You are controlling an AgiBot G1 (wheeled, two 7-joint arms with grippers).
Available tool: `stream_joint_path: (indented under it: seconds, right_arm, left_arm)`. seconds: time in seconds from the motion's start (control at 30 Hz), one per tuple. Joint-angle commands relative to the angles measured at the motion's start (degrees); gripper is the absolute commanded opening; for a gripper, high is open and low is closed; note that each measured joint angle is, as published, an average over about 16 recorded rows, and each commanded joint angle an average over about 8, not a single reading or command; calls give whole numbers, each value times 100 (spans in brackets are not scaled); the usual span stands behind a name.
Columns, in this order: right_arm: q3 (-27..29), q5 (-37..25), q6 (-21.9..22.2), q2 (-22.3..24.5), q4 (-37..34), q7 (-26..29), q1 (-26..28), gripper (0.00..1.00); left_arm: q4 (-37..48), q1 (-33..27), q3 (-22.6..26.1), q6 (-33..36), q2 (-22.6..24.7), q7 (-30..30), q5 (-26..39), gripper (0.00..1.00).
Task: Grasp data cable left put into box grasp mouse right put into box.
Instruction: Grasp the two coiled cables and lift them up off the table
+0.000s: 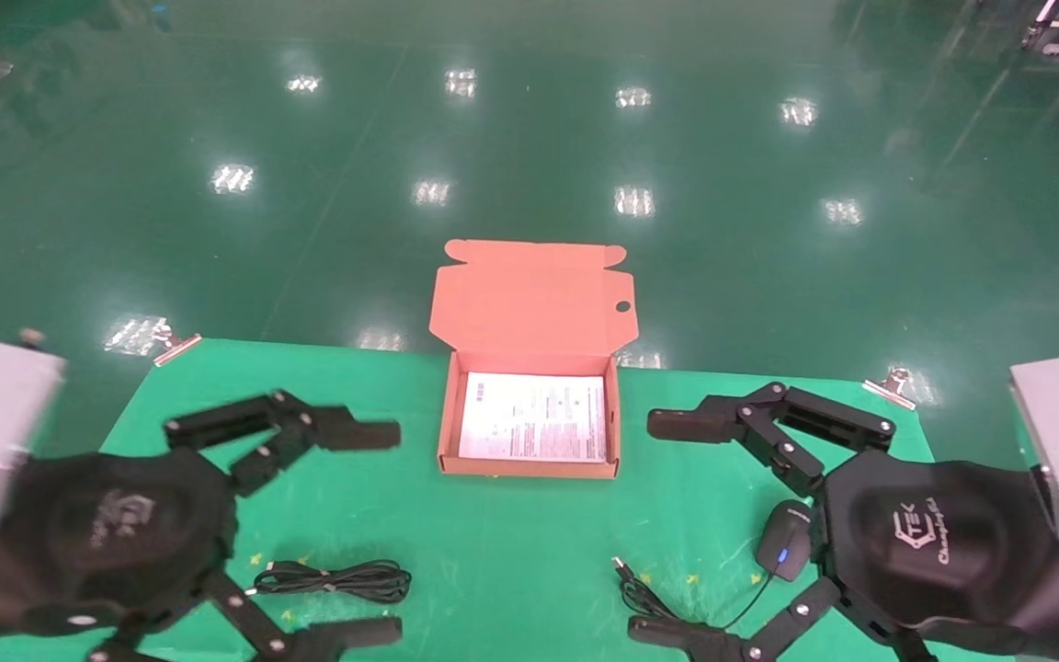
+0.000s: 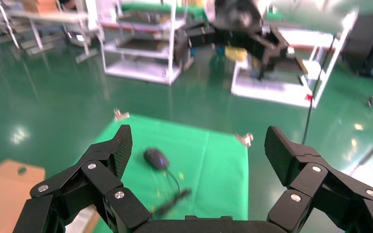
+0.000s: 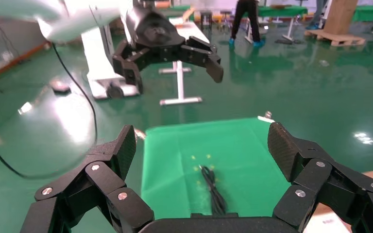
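Data cable (image 1: 332,580) beneath wide-open left hand (image 1: 373,533)

Mouse (image 1: 785,541): its right side was hidden behind the right gripper (image 1: 667,529).
Mouse cord: its near end ran under that gripper's lower finger.
Left gripper (image 1: 390,533): its arm was blurred and cut off at the frame's left edge.
Leaflet (image 1: 534,416): print was too small to read.

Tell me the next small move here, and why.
Probably the left gripper should lower onto the data cable. Both grippers hang open above the table holding nothing; the cable bundle lies between the left fingers, and the box sits open with only its leaflet inside. The mouse waits untouched beside the right gripper.
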Motion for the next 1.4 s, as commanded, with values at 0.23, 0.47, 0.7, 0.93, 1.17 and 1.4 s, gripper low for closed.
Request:
stream_joint_path:
  seconds: [0.23,0.47,0.7,0.93,1.17,1.4]
  right_arm:
    - [-224,-1038,-53,94,215,-510,424,100]
    - [-787,-2676,-257,-62,318,-1548,1110,100]
    - [-1403,-4016,-137,-326,332,-2247,1378,100]
    - [-1815,-5196,444,-617,322,-2447,1190,100]
    - [-2023,-6047,1087,-858,289,-2180,859,100]
    - [-2090,-6548,1470,-1061,195,-1494,607,100]
  left_arm:
    - [30,-637,619,246,106,-363,1068,100]
    - [76,-1365,1547,351,441,-565,2406,100]
    - [325,-1920,2479,231,916,-458,3906,100]
    - [616,-1985,3015,-243,1353,-407,5230,100]
    - [785,-1855,3338,-797,1694,-548,6205,100]
    - [1180,-1783,3420,-1226,1976,-594,6567,100]
